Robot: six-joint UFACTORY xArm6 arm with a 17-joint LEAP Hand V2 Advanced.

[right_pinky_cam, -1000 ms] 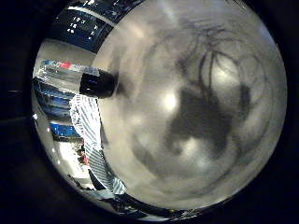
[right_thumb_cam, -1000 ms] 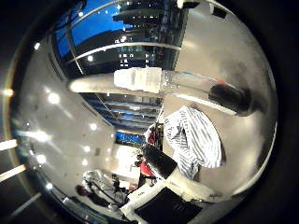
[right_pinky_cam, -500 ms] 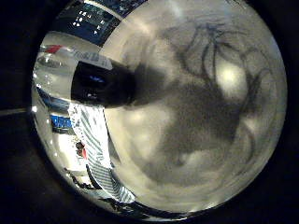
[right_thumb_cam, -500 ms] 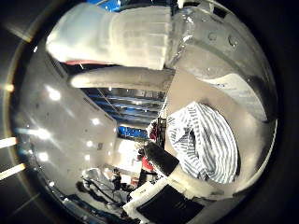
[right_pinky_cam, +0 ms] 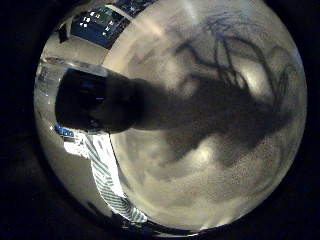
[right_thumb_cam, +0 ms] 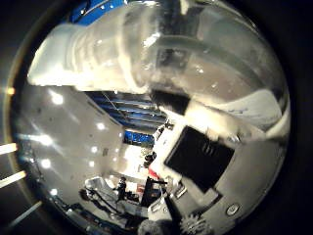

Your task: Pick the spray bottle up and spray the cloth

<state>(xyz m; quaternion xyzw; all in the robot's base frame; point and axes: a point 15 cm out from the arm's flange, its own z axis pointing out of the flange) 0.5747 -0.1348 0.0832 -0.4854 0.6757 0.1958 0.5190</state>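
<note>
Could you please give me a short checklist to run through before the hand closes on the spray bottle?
1. Spray bottle close to the palm: ok, its clear body and white top fill much of the thumb side view.
2. Fingers curled round the bottle: cannot tell; only a black and white part of the hand shows beside it.
3. Striped cloth in sight: ok, at the table's edge.
4. Nozzle aimed at the cloth: cannot tell.
5. Bottle lifted off the table: cannot tell.
</note>
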